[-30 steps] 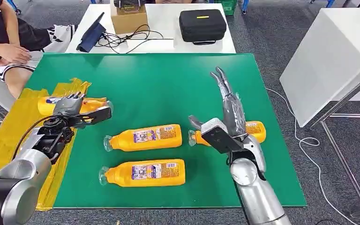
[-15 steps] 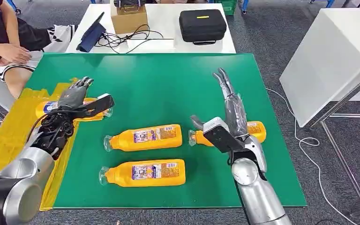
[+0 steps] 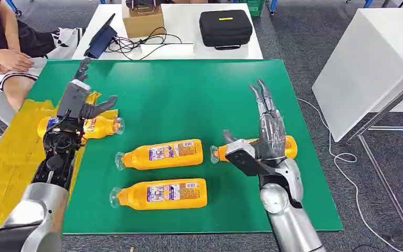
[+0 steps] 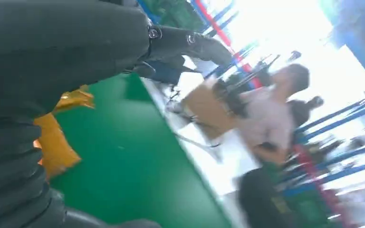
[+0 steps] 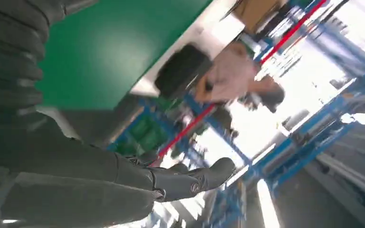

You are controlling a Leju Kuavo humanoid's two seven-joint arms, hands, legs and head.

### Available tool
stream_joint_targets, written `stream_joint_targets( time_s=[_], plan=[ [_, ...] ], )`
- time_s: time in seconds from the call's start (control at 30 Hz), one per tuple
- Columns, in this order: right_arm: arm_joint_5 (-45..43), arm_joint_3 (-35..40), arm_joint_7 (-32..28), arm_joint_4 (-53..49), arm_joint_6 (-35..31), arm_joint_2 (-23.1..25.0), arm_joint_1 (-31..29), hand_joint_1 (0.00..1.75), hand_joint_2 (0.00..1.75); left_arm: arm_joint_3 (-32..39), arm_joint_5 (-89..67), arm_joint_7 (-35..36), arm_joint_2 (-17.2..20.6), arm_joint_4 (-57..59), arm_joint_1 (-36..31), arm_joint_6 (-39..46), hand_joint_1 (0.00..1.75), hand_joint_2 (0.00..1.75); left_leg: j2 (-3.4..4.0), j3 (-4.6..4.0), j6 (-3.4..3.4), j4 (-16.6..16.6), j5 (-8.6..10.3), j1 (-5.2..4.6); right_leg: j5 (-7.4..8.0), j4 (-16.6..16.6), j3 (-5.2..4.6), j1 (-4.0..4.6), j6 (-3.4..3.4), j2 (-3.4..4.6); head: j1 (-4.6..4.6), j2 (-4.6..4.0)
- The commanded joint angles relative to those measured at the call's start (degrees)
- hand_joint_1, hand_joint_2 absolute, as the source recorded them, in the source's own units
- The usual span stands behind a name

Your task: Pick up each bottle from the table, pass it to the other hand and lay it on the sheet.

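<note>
A: Four bottles on show, all lying flat. One bottle (image 3: pixel 86 126) rests with its body on the yellow sheet (image 3: pixel 10 152) and its cap end just over the sheet's edge, right under the left robot hand (image 3: pixel 78 102). That one looks delivered.

B: And the left robot hand holds nothing, fingers spread and pointing away from the robot, thumb out to the side, raised above that bottle. I'd read that as a release posture.

A: The other three lie on the bare green desk (image 3: pixel 189 84). The far-right bottle (image 3: pixel 286 146) sits directly beneath the right robot hand (image 3: pixel 265 139), which hides the middle of it; only the cap end and the base peek out either side.

B: The right robot hand is empty too, fingers straight and apart, palm over that bottle, not touching it as far as I can judge. My guess is that it's lined up for the next pick.

A: Between the two hands lies the middle bottle (image 3: pixel 160 153), and nearer the robot the front bottle (image 3: pixel 160 193), both with caps toward the left hand's side, labels up.

B: What's hard to read? The label print is too small. Both wrist views are blurred, part grey cover and green desk, much of the rest the room beyond.

A: Beyond the desk stands a white table (image 3: pixel 183 31) carrying a black case (image 3: pixel 225 29), a cardboard box (image 3: pixel 143 18) and cables. A seated person (image 3: pixel 10 47) is cut off at the picture's edge beyond the left hand.
</note>
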Motion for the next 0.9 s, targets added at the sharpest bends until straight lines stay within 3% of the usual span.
stream_joint_targets(
  time_s=[0.03, 0.1, 0.43, 0.5, 0.57, 0.6, 0.9],
  plan=[
    [6.3, -0.8, 3.1, 0.0, -1.8, -2.6, -0.9, 0.00, 1.75, 1.4, 1.3, 0.4, -3.3, -11.9, 3.3, 0.5, 0.00, 1.75, -0.13, 0.11, -0.04, 0.0, -0.04, 0.04, -0.06, 0.0, 0.18, 0.05, 0.02, -0.16, 0.00, 0.00],
    [11.5, -0.6, 5.6, 0.3, -2.6, -3.0, -1.2, 0.00, 1.75, 0.9, 0.8, 0.7, -3.2, -11.6, 3.3, 2.2, 0.00, 1.75, -0.10, 0.11, -0.04, 0.0, -0.03, 0.01, -0.04, 0.0, 0.18, 0.02, 0.02, -0.12, 0.00, 0.00],
    [13.1, -0.5, 6.6, 0.5, -2.2, -3.2, -1.4, 0.00, 1.75, 0.8, 0.9, 0.7, -3.3, -12.0, 3.5, 2.5, 0.00, 1.75, -0.10, 0.18, -0.05, 0.0, -0.05, 0.02, -0.06, 0.0, 0.25, 0.02, 0.02, -0.13, -0.02, 0.00],
    [16.3, 0.0, 9.4, 1.2, 1.3, -4.0, -2.5, 0.00, 1.75, 0.6, 1.5, 0.8, -3.7, -13.2, 4.3, 2.9, 0.00, 1.75, -0.09, 0.24, -0.05, 0.0, -0.07, 0.02, -0.08, 0.0, 0.31, 0.03, 0.02, -0.14, -0.02, 0.00],
    [19.3, 0.7, 13.2, 7.1, 12.6, -5.3, -6.9, 0.00, 1.75, -0.5, 2.2, 0.5, -4.1, -14.3, 6.2, 2.7, 0.00, 1.75, -0.06, 0.21, -0.05, 0.0, -0.07, 0.02, -0.07, 0.0, 0.28, 0.03, 0.02, -0.11, 0.00, 0.00],
    [16.1, 0.9, 12.6, 19.4, 22.3, -7.3, -13.8, 0.00, 1.75, -2.8, 2.9, -0.7, -3.8, -12.0, 6.0, 1.7, 0.00, 1.75, -0.02, 0.24, -0.04, 0.0, -0.09, 0.02, -0.07, 0.0, 0.30, 0.03, 0.03, -0.08, -0.02, 0.00],
    [12.2, 2.0, 9.8, 31.0, 25.4, -10.5, -18.5, 0.00, 1.75, -3.4, 3.7, -1.1, -4.6, -9.2, 5.9, 1.6, 0.00, 1.75, -0.13, 0.27, -0.03, 0.0, -0.03, 0.00, -0.05, -0.1, 0.37, 0.01, 0.04, -0.19, 0.00, 0.00]
  ],
)
